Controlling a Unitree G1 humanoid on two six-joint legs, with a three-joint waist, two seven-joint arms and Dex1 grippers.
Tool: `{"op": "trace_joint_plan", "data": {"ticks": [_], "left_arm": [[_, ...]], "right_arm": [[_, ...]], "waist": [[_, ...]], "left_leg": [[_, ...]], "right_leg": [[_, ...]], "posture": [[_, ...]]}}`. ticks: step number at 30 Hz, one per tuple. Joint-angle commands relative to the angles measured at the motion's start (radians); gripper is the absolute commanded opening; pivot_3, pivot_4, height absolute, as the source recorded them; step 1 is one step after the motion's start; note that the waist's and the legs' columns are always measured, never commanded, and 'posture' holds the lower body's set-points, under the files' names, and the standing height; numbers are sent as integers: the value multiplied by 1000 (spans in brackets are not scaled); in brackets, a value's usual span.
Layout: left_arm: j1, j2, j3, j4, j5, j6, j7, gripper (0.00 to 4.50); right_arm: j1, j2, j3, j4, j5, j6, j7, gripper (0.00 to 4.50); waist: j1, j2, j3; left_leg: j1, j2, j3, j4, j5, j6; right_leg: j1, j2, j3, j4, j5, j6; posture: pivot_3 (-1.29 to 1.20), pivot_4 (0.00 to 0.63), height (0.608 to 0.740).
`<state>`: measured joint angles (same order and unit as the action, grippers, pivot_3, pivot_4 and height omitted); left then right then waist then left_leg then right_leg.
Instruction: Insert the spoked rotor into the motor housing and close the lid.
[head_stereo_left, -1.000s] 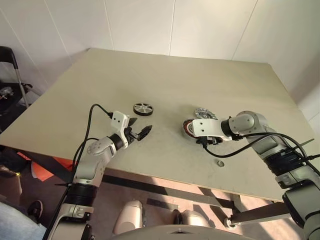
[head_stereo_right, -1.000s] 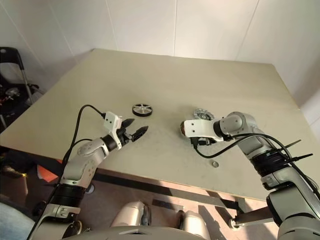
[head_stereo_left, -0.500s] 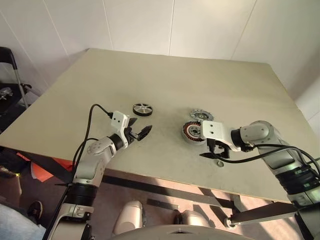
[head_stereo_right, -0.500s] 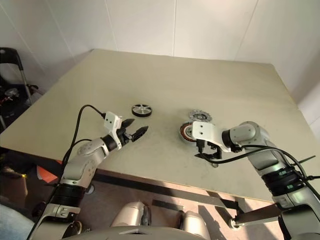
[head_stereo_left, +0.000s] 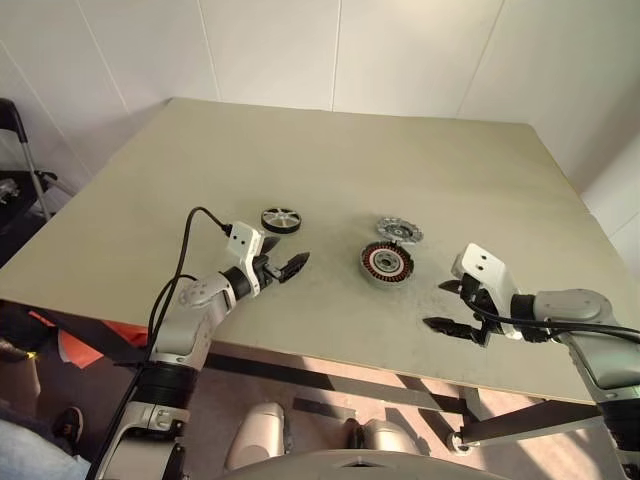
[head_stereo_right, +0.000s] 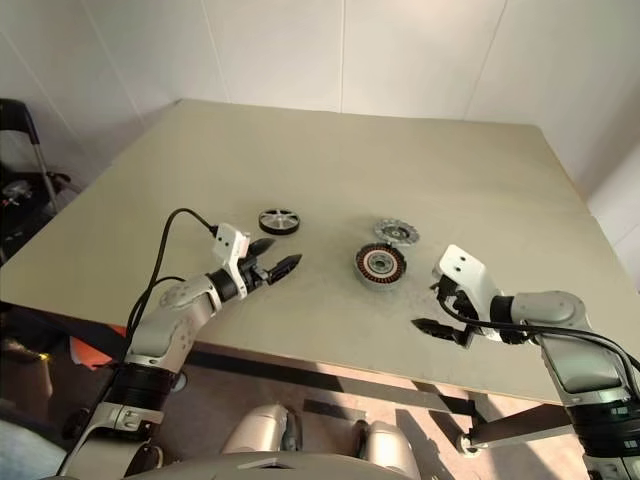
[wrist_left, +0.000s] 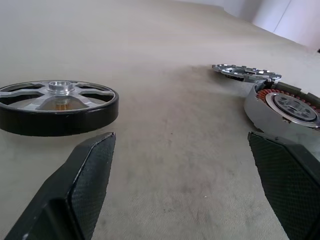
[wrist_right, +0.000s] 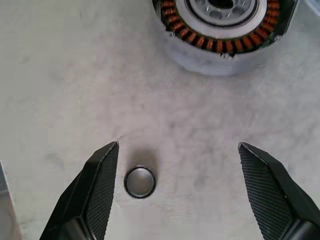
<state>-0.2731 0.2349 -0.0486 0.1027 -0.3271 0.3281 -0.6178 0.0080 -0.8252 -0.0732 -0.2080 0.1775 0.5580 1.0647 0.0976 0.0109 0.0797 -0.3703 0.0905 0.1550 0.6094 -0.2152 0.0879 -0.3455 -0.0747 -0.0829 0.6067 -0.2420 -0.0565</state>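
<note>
My right gripper (head_stereo_left: 452, 306) hangs w/ its two black fingers spread wide apart, nothing held between them, tips angled down at the beige tabletop (head_stereo_left: 330, 170) near the front edge. In the right wrist view a small silver washer ring (wrist_right: 139, 182) lies flat on the table just beside one black finger (wrist_right: 95, 192), not touching it as far as I can tell.

Taking the motor housing (head_stereo_left: 386, 263) as my landmark: it's a shallow round grey-walled ring w/ reddish-copper coil windings inside and a pale metal centre, lying flat on the table, roughly mid-width. The right gripper sits to the right of it and nearer the front edge, clear of it. The washer lies between the two fingers in the wrist view.

The lid (head_stereo_left: 399, 230), a flat grey metal disc w/ ribbed edge and dark centre, lies flat just behind the housing, on the far side, close but apart.

The spoked rotor (head_stereo_left: 281, 220), a small wheel w/ black outer rim, silver spokes and silver hub, lies flat well to the left of the housing, slightly farther back.

My left gripper (head_stereo_left: 288, 268) is left of the housing, nearer the front than the rotor, fingers apart and empty, pointing roughly level twd the housing. In the left wrist view the rotor shows past one finger (wrist_left: 82, 182), housing past the other.
</note>
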Motion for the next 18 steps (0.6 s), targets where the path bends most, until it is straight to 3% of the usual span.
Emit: {"op": "trace_joint_plan", "data": {"ticks": [1, 10, 13, 18], "left_arm": [[-27, 5, 1, -6, 0, 0, -14, 4500], [-38, 7, 0, 5, 4, 1, -25, 4500], [-39, 10, 2, 6, 6, 1, -27, 4500], [-39, 12, 4, 5, 8, 1, -24, 4500]], "right_arm": [[36, -23, -44, -37, 34, -7, -6, 4326], [75, -36, -20, 19, 22, -38, -34, 4326], [76, -37, -8, 23, 22, -53, -35, 3705], [66, -42, 10, 51, 8, -94, -42, 2099]], "waist": [[-2, 0, 0], [-1, 1, 0], [-1, 1, 0], [-1, 1, 0]], "left_leg": [[0, 0, 0, 0, 0, 0], [1, 0, 0, 0, 1, -1], [1, 0, 0, -1, 0, -1], [1, 0, 0, -1, 0, -1]], "right_leg": [[0, 0, 0, 0, 0, 0], [1, 0, 0, 0, -4, 6], [1, 0, 0, 0, -3, 5], [1, 0, 0, 0, -2, 4]], "posture": [[0, 0, 740], [0, 0, 740], [0, 0, 740], [0, 0, 740]]}}
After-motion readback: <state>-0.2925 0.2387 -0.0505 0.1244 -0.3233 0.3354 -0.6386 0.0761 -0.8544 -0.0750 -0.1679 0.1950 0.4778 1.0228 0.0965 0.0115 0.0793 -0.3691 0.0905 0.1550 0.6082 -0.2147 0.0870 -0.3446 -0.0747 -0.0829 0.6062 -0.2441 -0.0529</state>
